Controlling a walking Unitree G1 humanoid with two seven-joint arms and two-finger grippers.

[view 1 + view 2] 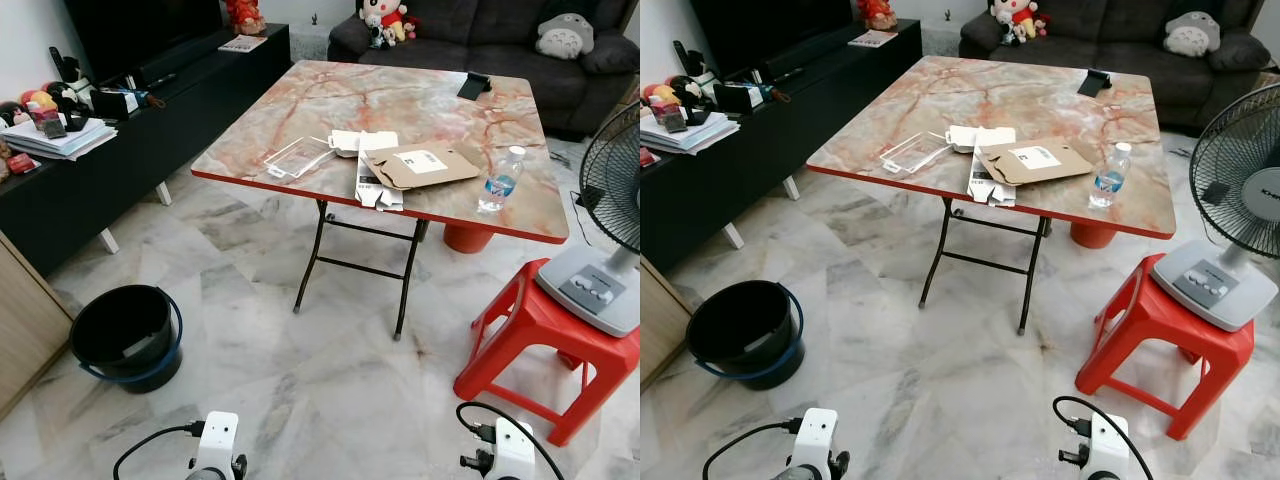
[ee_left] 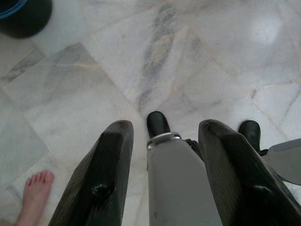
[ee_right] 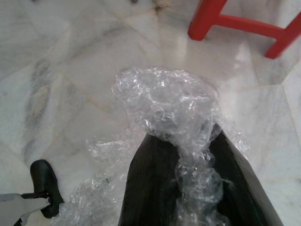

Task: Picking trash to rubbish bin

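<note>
A crumpled wad of clear bubble wrap (image 3: 169, 103) sits between the black fingers of my right gripper (image 3: 183, 141), which is shut on it low over the marble floor. My left gripper (image 2: 164, 127) hangs open above the floor with nothing held; my own base and wheels show behind it. The black bucket (image 1: 160, 372) with a blue rim stands on the floor at the left, and its edge (image 2: 23, 19) also shows in the left wrist view. On the marble-topped folding table (image 1: 300, 100) lie a brown cardboard envelope (image 1: 420, 165), a clear plastic tray (image 1: 297, 157), white packaging (image 1: 360, 142) and a water bottle (image 1: 502, 180).
A red plastic stool (image 1: 530, 320) carrying a fan (image 1: 610, 200) stands at the right, close to the table. A black TV cabinet (image 1: 130, 140) with books runs along the left, and a dark sofa (image 1: 450, 40) is behind. A person's bare foot (image 2: 35, 193) rests on the floor near my left gripper.
</note>
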